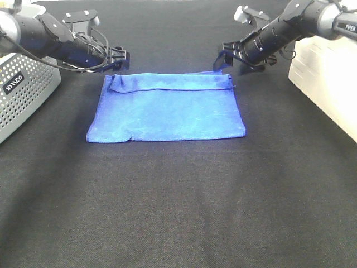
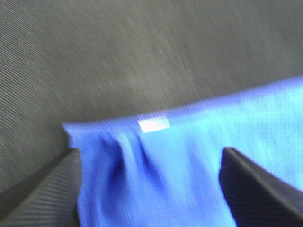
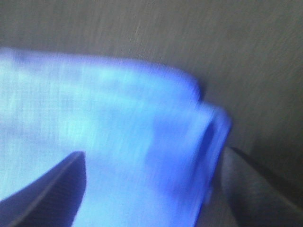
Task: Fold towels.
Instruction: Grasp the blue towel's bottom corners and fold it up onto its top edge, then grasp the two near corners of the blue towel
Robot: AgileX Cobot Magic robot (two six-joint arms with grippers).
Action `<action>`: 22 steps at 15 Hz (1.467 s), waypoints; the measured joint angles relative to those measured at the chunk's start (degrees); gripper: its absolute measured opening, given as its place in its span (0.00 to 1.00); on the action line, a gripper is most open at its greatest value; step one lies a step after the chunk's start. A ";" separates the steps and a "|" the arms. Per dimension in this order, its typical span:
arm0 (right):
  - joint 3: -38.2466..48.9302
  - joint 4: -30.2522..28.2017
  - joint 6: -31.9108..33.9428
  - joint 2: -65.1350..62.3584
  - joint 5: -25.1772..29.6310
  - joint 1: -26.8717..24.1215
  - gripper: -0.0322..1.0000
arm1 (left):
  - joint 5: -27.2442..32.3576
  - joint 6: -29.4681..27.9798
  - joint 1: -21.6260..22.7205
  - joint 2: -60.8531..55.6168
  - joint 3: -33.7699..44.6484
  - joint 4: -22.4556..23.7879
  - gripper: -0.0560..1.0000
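Towel (image 1: 167,114) tag (image 2: 154,126): left wrist only; left end effector (image 1: 121,58), right end effector (image 1: 224,56) agape, empty.

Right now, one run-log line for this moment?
towel: flat on table, far edge doubled over | left gripper: open, at far left corner | right gripper: open, at far right corner

The high camera sits up above the near side and looks down across the black tabletop (image 1: 178,212). It is far off, so it sees the whole blue towel (image 1: 167,114). The left wrist camera looks past the left fingers (image 2: 42,194), very near one far corner of the towel. The right wrist camera looks past the right fingers (image 3: 47,189), very near the other far corner. All three views share the towel's far edge.
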 joint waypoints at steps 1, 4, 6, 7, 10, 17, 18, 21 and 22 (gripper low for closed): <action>0.00 -0.63 0.00 -0.52 3.95 0.00 0.77 | 3.78 0.00 0.00 -0.52 0.00 1.95 0.78; -0.17 -2.23 4.98 -1.49 13.46 0.00 0.76 | 15.13 -1.49 0.06 -1.78 -0.06 5.50 0.78; -0.29 -2.46 7.62 -1.43 18.91 0.00 0.76 | 22.40 -8.08 0.74 -1.78 -0.06 5.84 0.78; -0.29 -2.52 9.97 -1.43 20.28 0.00 0.76 | 26.99 -12.15 1.89 -1.83 -0.06 5.84 0.78; 0.11 -3.84 13.12 -1.66 20.45 0.00 0.76 | 31.11 -14.38 3.09 -2.92 1.83 6.07 0.78; 25.61 -4.18 11.86 -15.99 15.07 -2.92 0.76 | 23.43 -18.28 3.84 -12.15 23.26 4.53 0.78; 30.25 -2.06 8.59 -17.19 10.71 -3.50 0.76 | 22.86 -18.33 3.84 -12.20 23.49 3.67 0.78; 32.26 0.80 5.84 -16.90 7.62 -3.32 0.76 | 20.00 -18.39 3.84 -12.20 23.49 3.55 0.78; 32.26 0.80 5.84 -16.90 7.62 -3.32 0.76 | 20.00 -18.39 3.84 -12.20 23.49 3.55 0.78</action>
